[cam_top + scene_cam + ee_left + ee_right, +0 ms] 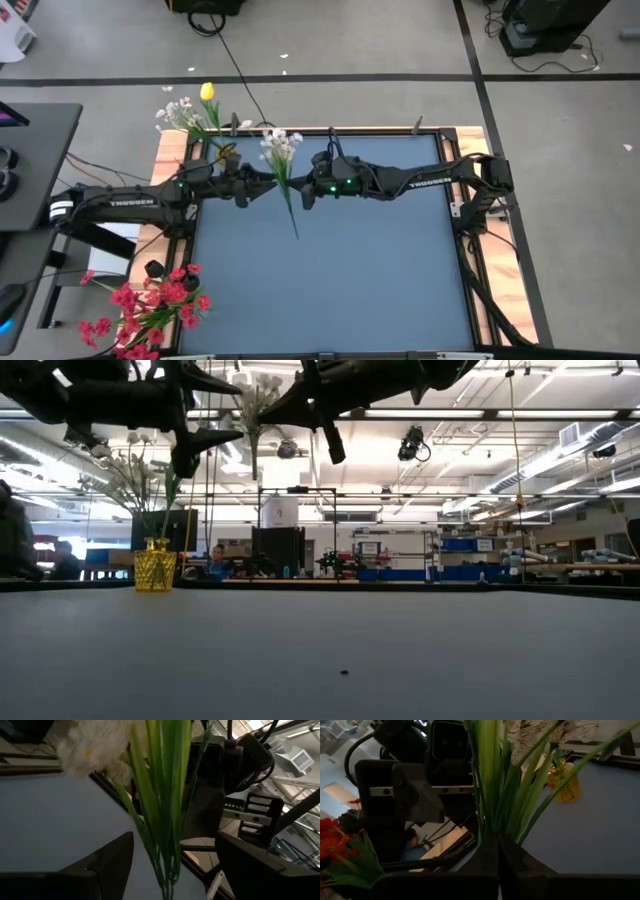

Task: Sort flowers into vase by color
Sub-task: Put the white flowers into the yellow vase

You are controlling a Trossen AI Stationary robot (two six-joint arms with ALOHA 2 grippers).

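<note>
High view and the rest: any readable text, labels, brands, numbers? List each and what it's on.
"TROSSEN" – white lettering on the left arm, high view.
"TROSSEN" – white lettering on the right arm, high view; small but legible.
Low view: signs and screens in the room behind the table are too small to read.
Left wrist and right wrist views: no readable text.
</note>
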